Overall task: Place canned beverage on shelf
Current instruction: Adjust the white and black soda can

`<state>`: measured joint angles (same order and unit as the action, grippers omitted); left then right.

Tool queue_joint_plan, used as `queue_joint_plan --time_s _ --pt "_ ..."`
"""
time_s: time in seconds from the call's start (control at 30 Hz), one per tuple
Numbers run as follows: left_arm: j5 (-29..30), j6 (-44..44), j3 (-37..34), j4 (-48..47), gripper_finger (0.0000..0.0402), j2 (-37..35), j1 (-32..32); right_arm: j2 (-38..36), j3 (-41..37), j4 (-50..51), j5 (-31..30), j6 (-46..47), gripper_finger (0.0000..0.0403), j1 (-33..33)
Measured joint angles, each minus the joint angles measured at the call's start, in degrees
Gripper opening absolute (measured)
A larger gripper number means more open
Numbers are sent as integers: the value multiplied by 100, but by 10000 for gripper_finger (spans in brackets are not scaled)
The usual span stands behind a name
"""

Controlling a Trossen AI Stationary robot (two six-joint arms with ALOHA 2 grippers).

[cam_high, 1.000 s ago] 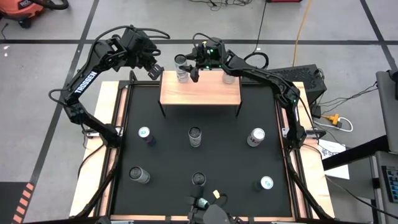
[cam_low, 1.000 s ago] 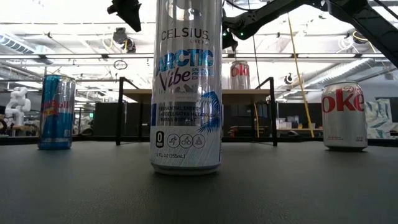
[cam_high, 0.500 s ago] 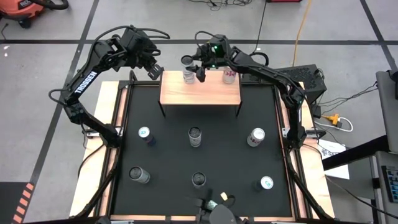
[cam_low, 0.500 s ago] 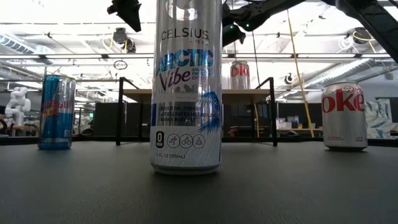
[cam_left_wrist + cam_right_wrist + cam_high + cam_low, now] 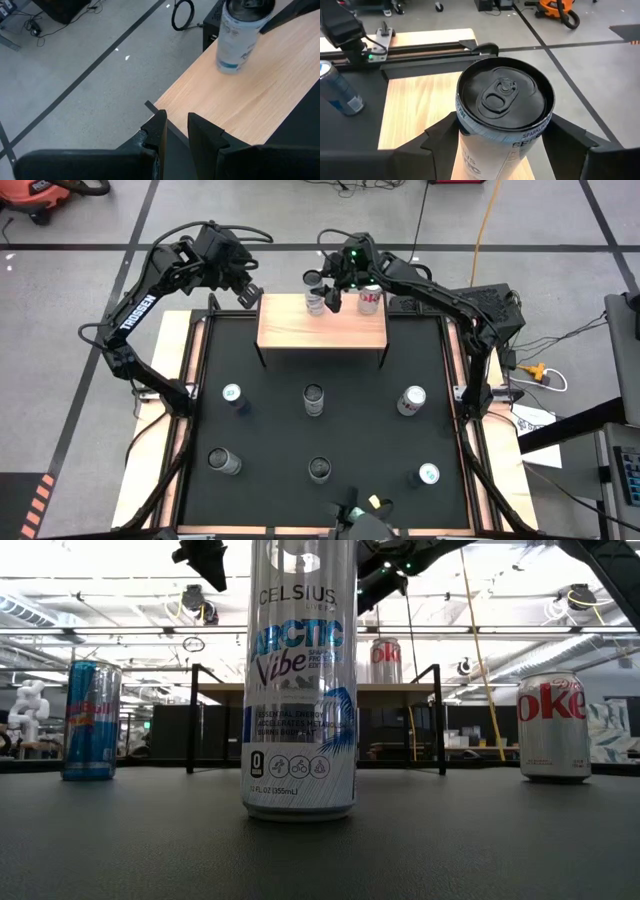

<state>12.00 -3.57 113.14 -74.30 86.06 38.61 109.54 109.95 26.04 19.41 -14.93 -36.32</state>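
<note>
The right tool [image 5: 326, 287] is over the far edge of the shelf [image 5: 322, 335], its two fingers clamped on the sides of a white, black-topped can [image 5: 316, 298]; the right wrist view shows that can [image 5: 504, 117] between the dark fingers [image 5: 437, 137], above the light wood. The left wrist view shows the can's [image 5: 240, 34] base at the board, though whether it rests fully on the wood or hangs just above it is hard to judge from here. Just beside it on the shelf stands a red-and-silver can [image 5: 370, 298], which in the low view shows as a Coke can [image 5: 385, 661] on the raised board between the black legs. The left tool [image 5: 250, 293] hangs by the shelf's left far corner, well clear of the cans; in the left wrist view its fingers [image 5: 159, 131] stand nearly together, with only a narrow gap and nothing in it. On the black table [image 5: 270, 420] below the shelf six more cans stand apart from one another in two rows, among them a blue-topped can [image 5: 233, 395] at the left and a silver-topped can [image 5: 412, 399] at the right. Nearest the low camera is a tall Celsius can [image 5: 300, 690], with a blue Red Bull can [image 5: 90, 720] and a Diet Coke can [image 5: 553, 725] to either side.
</note>
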Motion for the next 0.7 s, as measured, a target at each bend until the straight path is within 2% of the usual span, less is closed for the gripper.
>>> queue_joint_plan --time_s 0.23,0.7 --pt "-2 7 0 -8 77 0 -1 -249 -2 328 16 -81 225 -52" --pt "-2 17 0 -184 77 0 -1 -273 0 725 20 132 225 -306"
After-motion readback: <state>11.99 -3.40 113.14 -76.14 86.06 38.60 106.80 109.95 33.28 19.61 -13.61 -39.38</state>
